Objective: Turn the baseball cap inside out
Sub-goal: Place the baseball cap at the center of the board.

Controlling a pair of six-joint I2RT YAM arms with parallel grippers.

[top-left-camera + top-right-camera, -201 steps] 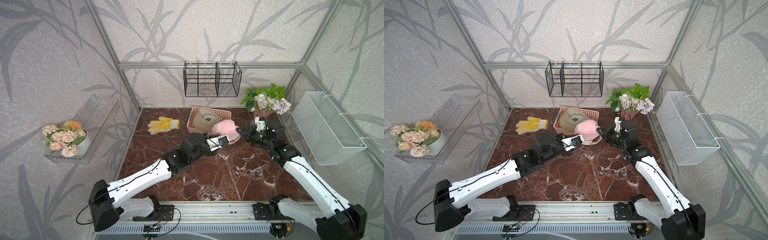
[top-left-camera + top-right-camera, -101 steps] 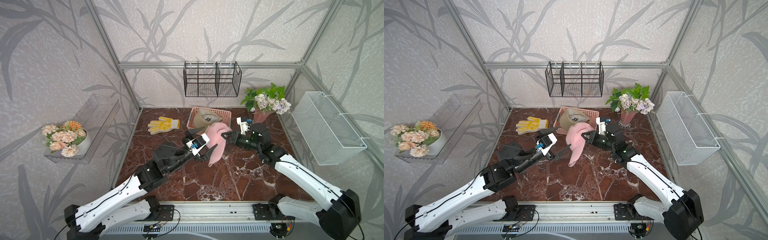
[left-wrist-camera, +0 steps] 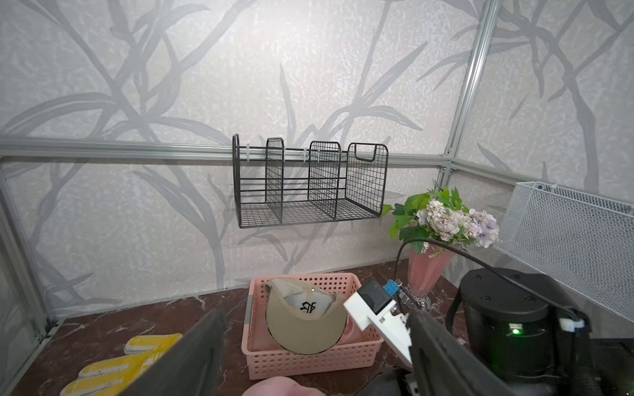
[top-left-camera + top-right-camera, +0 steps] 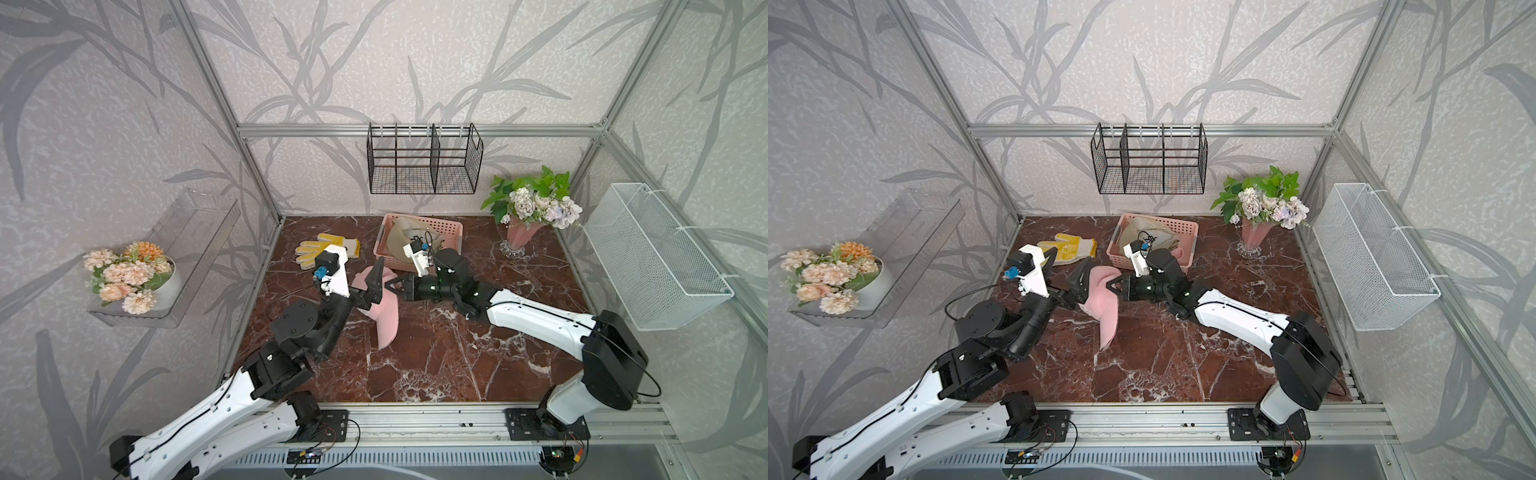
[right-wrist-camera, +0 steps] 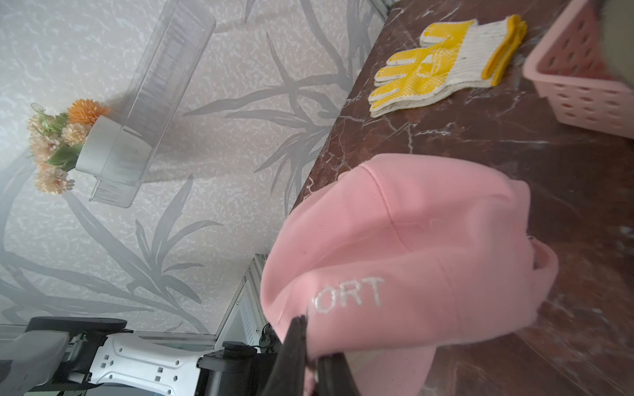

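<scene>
Change: a second ago the pink cap (image 4: 384, 309) was in the air by the pink basket (image 4: 452, 232) with both grippers at it. It has since been carried away from the basket, and the left gripper (image 4: 1065, 268) has let go.
Pink basket: stands at the back of the table (image 4: 457, 365) and holds a tan cap (image 4: 402, 240), brim toward the front.
Clear shelf (image 4: 195, 232): on the left wall, carries a white pot (image 4: 168, 286) of flowers.
Wire rack (image 4: 422, 166): black, on the back wall, three compartments.
Mesh basket (image 4: 648, 257): white, on the right wall.
Vase (image 4: 519, 241): pink, with flowers, in the back right corner.
Gloves (image 4: 328, 249): yellow, flat on the table left of the pink basket.
Right gripper (image 4: 390, 286): jaws pinched on the pink cap's edge.
Pink cap: hangs from the right gripper above the table, brim pointing down.
Left gripper: jaws spread wide, holding nothing. One finger (image 4: 378, 277) stands against the crown; contact cannot be told.
Writing: white stitched letters "ORT" on the pink cap (image 5: 411, 247), the start out of view where the cloth curves away. A black emblem sits inside the tan cap (image 3: 305, 322), unreadable.
</scene>
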